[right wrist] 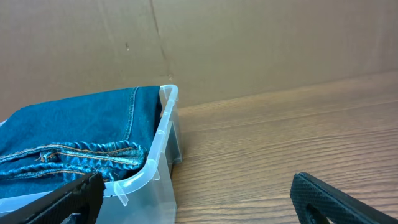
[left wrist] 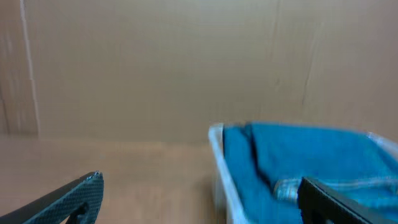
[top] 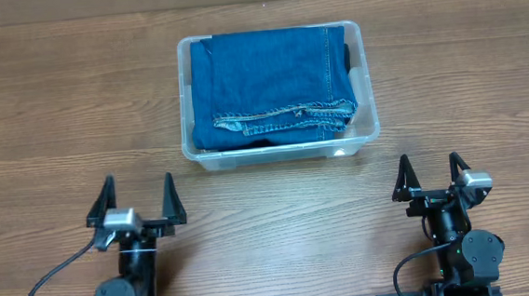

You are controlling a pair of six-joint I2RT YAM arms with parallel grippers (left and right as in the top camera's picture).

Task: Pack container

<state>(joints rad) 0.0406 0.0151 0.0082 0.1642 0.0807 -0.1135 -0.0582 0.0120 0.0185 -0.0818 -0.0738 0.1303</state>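
Note:
The clear plastic container (top: 368,122) stands at the middle back of the wooden table. Folded blue jeans (top: 274,82) lie inside and fill it. My left gripper (top: 137,196) is open and empty near the front left, well short of the container. My right gripper (top: 430,176) is open and empty near the front right. In the left wrist view the container's rim (left wrist: 217,152) and the jeans (left wrist: 298,155) show at the right. In the right wrist view the container's corner (right wrist: 163,134) and the jeans (right wrist: 74,134) show at the left.
A brown cardboard wall (right wrist: 249,43) stands behind the table. Bare wood (top: 56,107) lies left and right of the container and between it and the grippers. Black cables (top: 45,285) trail from the arm bases at the front.

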